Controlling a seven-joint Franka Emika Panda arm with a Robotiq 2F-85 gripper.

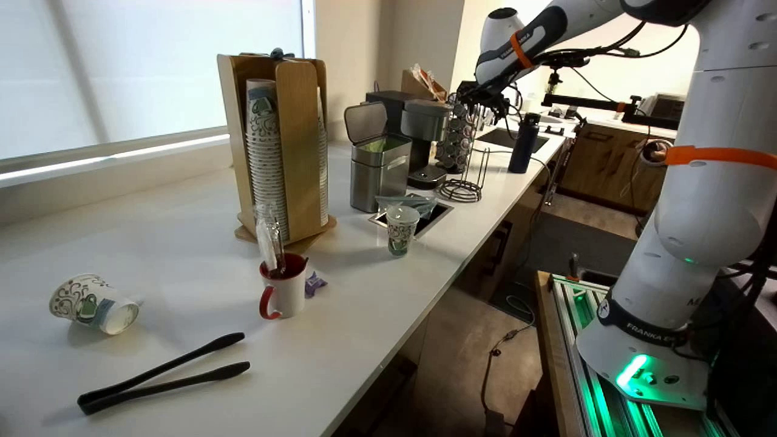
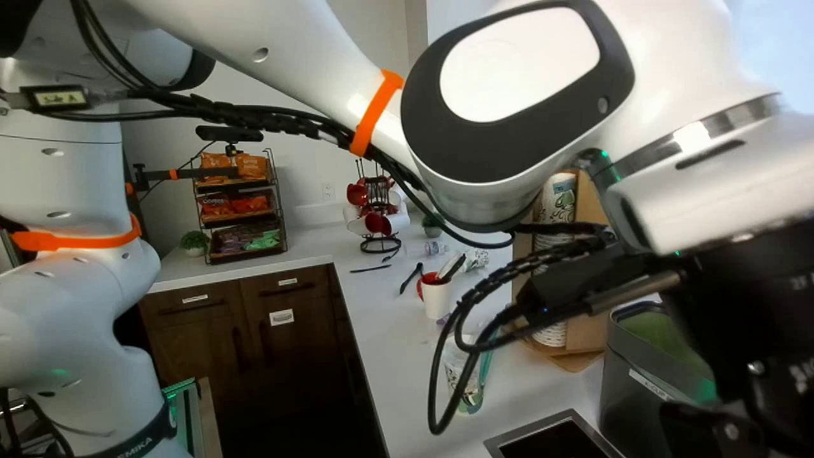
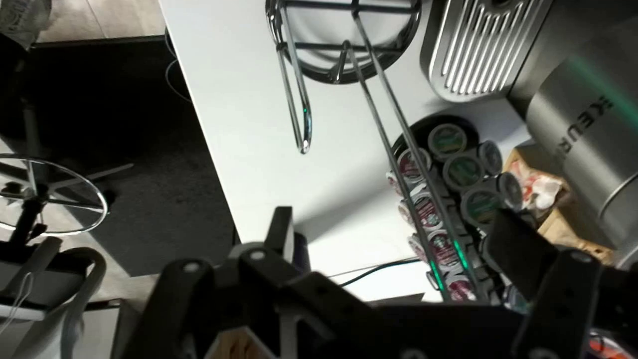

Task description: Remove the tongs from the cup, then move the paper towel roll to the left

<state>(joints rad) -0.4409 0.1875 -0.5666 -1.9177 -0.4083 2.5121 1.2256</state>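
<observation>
Black tongs (image 1: 164, 376) lie on the counter, spread in a V and apart from the cup (image 1: 288, 294). That white mug with a red inside stands upright, with clear-wrapped utensils and a dark handle poking out. My gripper (image 3: 396, 214) is open, its two black fingers (image 3: 281, 229) wide apart. Between them run the twin upright wires of the paper towel roll stand (image 3: 344, 78), closer to the right-hand finger in the wrist view. Where the wires reach the palm, the gripper hides them; contact cannot be told. The stand's round base (image 1: 462, 199) rests on the counter.
Close to the stand are the coffee maker (image 1: 425, 121), a capsule carousel (image 3: 463, 169) and a dark bottle (image 1: 524, 145). A steel canister (image 1: 379, 170), a wooden cup holder (image 1: 297, 145) and a patterned paper cup (image 1: 400, 233) also occupy the counter. Another paper cup (image 1: 91, 303) lies sideways.
</observation>
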